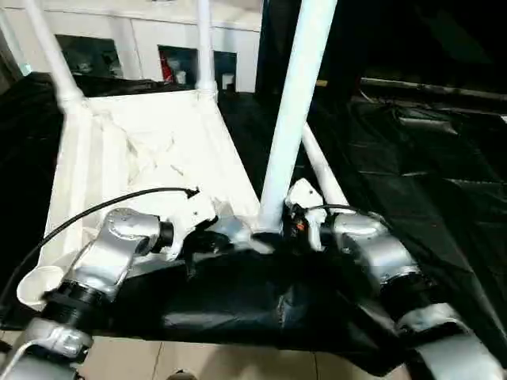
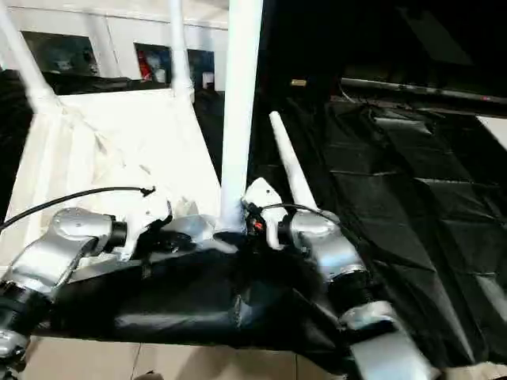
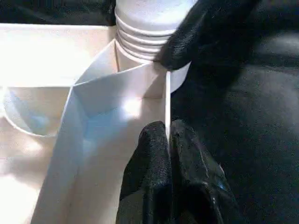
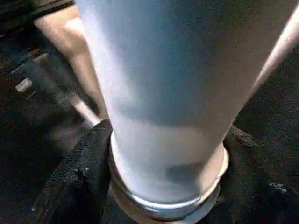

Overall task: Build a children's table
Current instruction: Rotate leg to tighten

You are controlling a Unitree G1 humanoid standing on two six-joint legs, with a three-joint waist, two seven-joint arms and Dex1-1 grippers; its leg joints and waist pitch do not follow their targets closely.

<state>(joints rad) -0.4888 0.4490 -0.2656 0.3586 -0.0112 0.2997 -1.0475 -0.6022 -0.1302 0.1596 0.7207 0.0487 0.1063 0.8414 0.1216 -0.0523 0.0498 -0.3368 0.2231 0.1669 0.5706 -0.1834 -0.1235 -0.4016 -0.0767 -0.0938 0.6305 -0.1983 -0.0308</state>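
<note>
Fingers of the left gripper are pinching shut on the thin edge wall of the tabletop, right beside its near corner socket. Fingers of the right gripper are standing apart on either side of the base of an upright leg — touching it at both flanks — where it is sitting in that socket. The tabletop is lying upside down, ribs up, on a desk covered in black sheeting. Two more legs are standing in the far sockets, and a fourth is lying on the sheeting just beside the right arm. A white cabinet is standing behind.
</note>
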